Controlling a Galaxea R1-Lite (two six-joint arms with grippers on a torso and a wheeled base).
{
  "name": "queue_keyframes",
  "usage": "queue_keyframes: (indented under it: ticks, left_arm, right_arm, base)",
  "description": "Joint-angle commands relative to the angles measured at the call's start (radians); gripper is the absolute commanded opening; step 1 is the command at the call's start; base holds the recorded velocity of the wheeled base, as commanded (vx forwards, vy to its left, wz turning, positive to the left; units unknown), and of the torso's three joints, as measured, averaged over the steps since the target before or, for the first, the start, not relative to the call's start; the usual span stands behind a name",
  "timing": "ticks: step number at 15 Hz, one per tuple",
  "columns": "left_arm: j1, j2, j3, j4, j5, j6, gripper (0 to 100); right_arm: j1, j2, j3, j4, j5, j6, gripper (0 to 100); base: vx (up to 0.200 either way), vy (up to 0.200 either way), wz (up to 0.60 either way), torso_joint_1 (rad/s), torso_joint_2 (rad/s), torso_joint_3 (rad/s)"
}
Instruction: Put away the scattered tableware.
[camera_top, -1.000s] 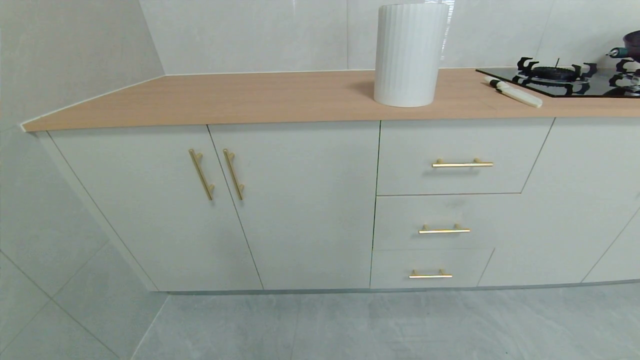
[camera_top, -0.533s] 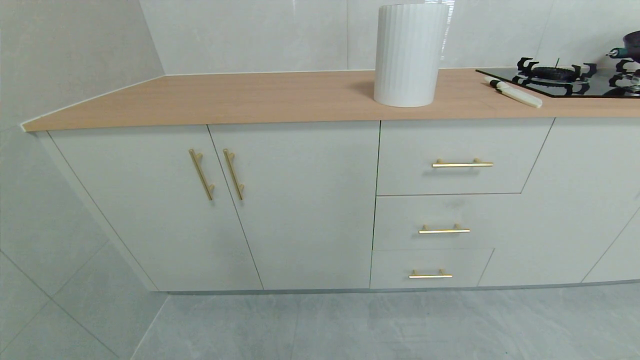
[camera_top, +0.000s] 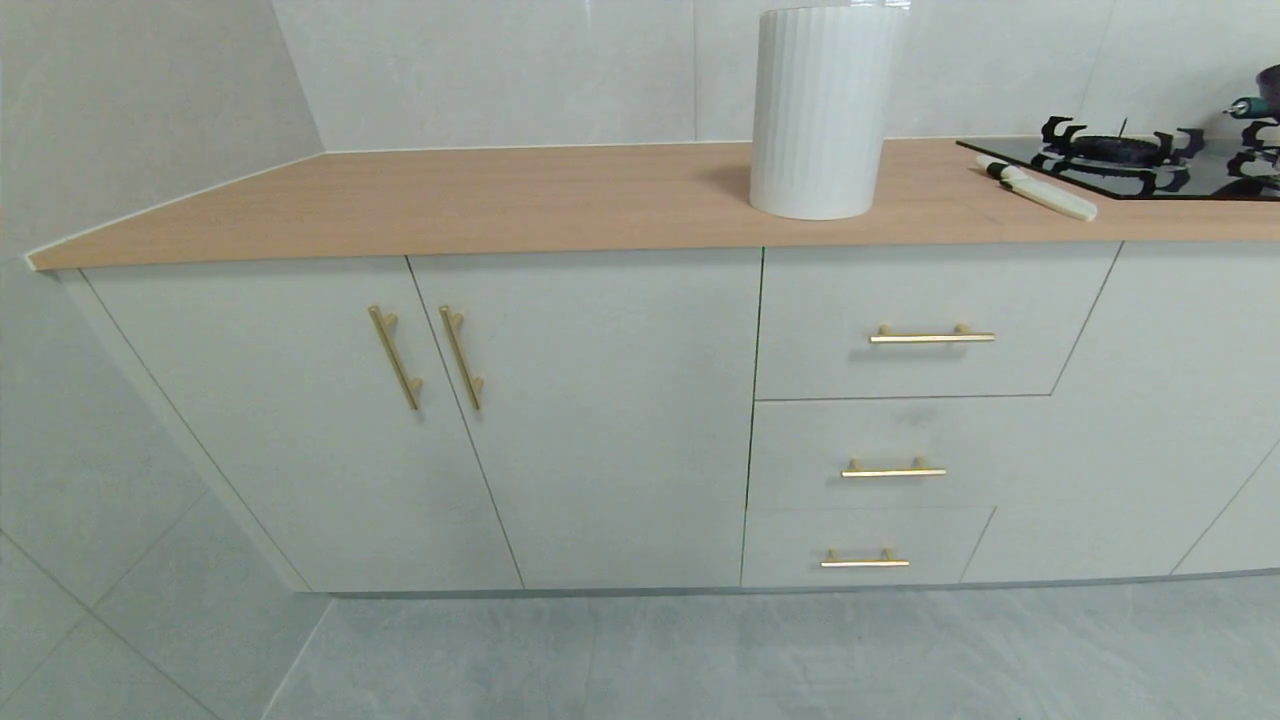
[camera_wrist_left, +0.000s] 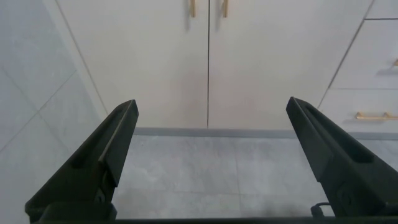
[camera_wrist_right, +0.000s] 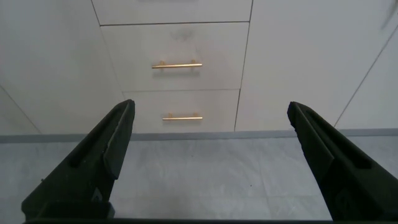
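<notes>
A cream-bladed knife (camera_top: 1040, 188) with a dark handle lies on the wooden countertop (camera_top: 450, 200), beside the black hob (camera_top: 1130, 165) at the right. A tall white ribbed container (camera_top: 822, 110) stands on the counter left of the knife. My left gripper (camera_wrist_left: 211, 149) is open, low above the floor, facing the double cupboard doors (camera_wrist_left: 208, 56). My right gripper (camera_wrist_right: 211, 149) is open too, low before the lower drawers (camera_wrist_right: 177, 62). Neither holds anything.
Under the counter are two cupboard doors (camera_top: 430, 400) with gold handles and three drawers (camera_top: 900, 340) with gold bar handles. A tiled wall closes off the left side. Grey tiled floor (camera_top: 700, 650) lies in front of the cabinets.
The whole head view has shifted slightly, so the cabinets look a little nearer and lower; the camera moved. Nothing on the counter changed place.
</notes>
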Motion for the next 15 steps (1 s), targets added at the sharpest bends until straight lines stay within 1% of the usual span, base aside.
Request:
queue_keyframes:
  ticks: [1,13,15]
  left_arm:
    - [0.0,0.001,0.0,-0.001,-0.001,-0.001,100]
    - [0.0,0.001,0.0,-0.001,0.001,-0.002,100]
    - [0.0,0.001,0.0,-0.001,0.001,-0.002,100]
  right_arm:
    - [0.0,0.003,0.0,0.0,0.001,0.0,100]
    - [0.0,0.003,0.0,0.0,-0.001,0.001,100]
    - [0.0,0.003,0.0,0.0,-0.001,0.001,100]
  base:
    - [0.2,0.0,0.0,0.007,0.0,0.007]
    - [0.2,0.0,0.0,0.002,0.0,0.004]
    - [0.0,0.0,0.0,0.0,0.0,0.0]
